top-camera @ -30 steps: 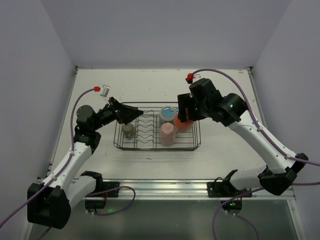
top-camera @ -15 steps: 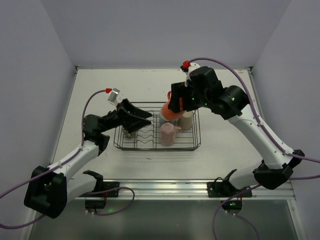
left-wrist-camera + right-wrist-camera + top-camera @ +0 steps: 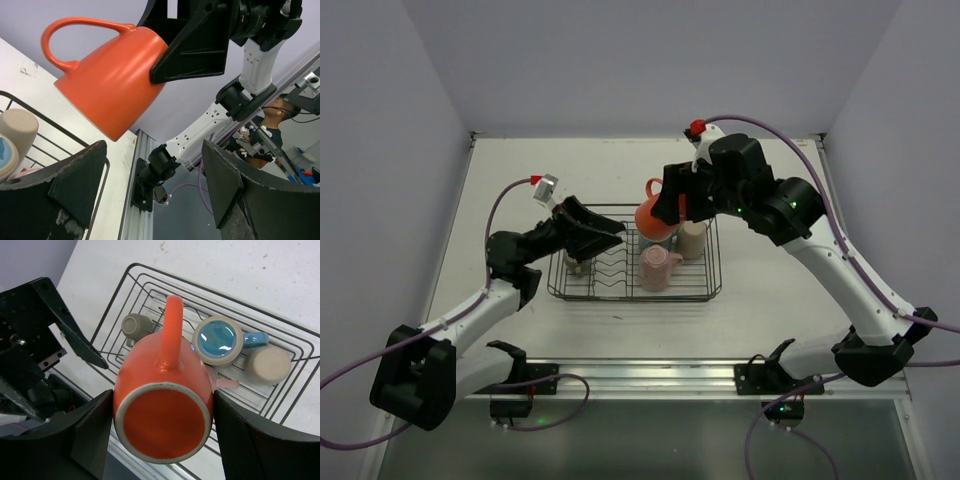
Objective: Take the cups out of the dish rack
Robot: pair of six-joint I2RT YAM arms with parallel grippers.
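Change: orange mug (image 3: 652, 216) raised clear of dish rack (image 3: 718, 280) | right claw (image 3: 163, 405) clamped on it | left claw (image 3: 154, 150) apart

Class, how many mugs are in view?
5: orange in the right jaws, above the rack; olive-grey in the rack's left part; blue, beige and pink in its right part. Others may hide under the arms.
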